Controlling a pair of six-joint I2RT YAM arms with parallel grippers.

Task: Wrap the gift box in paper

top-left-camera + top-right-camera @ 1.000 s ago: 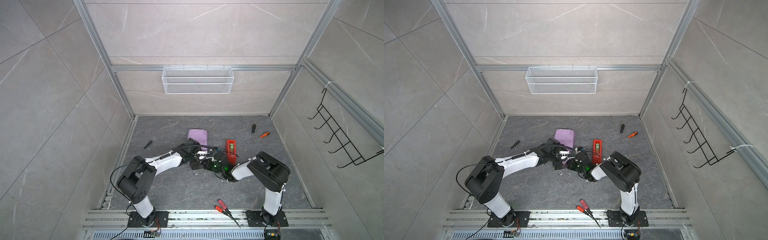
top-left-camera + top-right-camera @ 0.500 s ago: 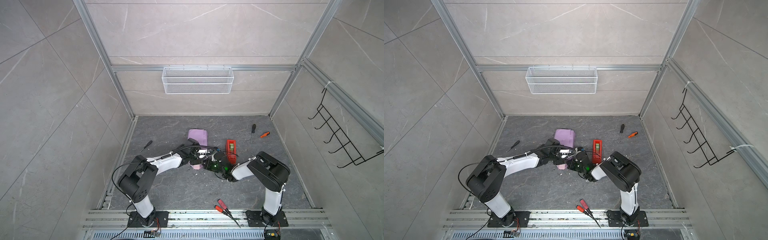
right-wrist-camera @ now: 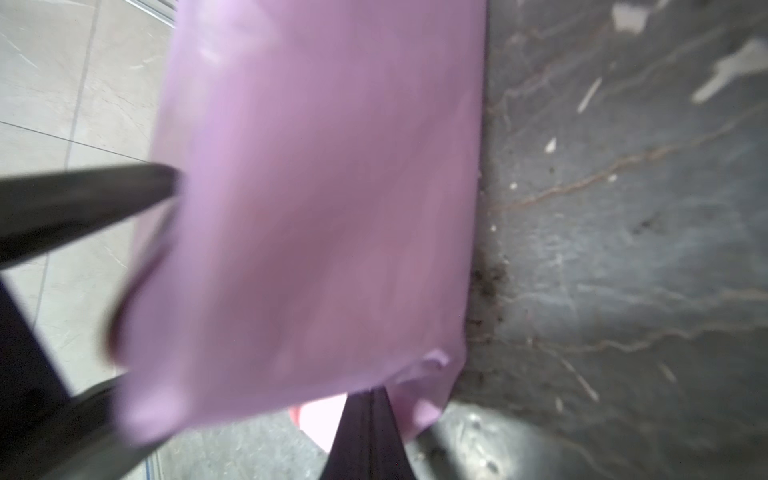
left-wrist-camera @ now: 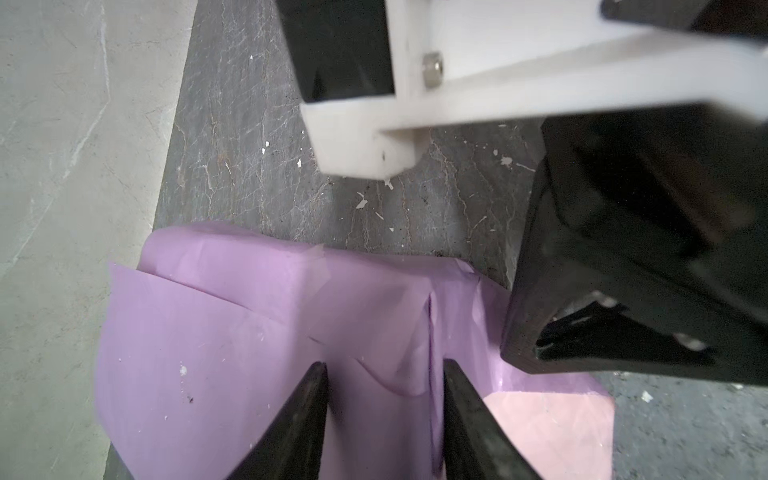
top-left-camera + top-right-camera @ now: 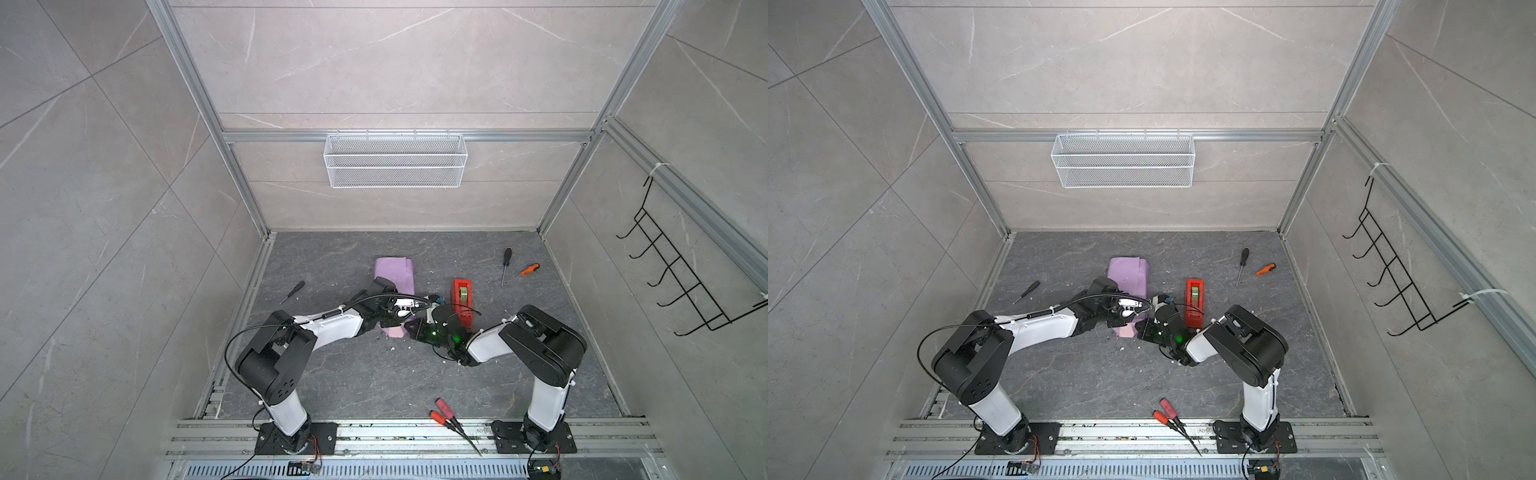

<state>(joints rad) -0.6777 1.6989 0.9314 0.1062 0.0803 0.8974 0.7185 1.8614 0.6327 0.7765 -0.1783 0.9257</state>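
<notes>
closing down from a wide spread, the left gripper (image 4: 382,368) has narrowed its jaws over the last second. in the left wrist view the two fingers now stand partly apart astride a raised fold of the paper (image 4: 249,332), not yet pinched flat on it. the right gripper (image 3: 365,411) has not moved. its jaws are clenched tight, and in the right wrist view they seem to bite the near edge of the sheet, lilac on one side of them and pink on the other. in both top views a pale pink patch of the underside (image 5: 395,331) now lies on the floor (image 5: 374,374) just beside the two grippers, where little of it showed a second ago. i judge that a loose end is being gathered up to fold over, with one edge pinned while the other is taken.

the box itself is nowhere in sight. going by the blocky lilac bundle (image 5: 395,272) behind the grippers, it is most likely inside the paper already, so the wrap looks well along, with at least this end unsealed.

as for holders: the wire basket (image 5: 395,160) on the back wall shows nothing inside it. the red tape holder (image 5: 462,297) carries its green roll (image 5: 462,296) and stands near the right gripper, apart from the bundle.
</notes>
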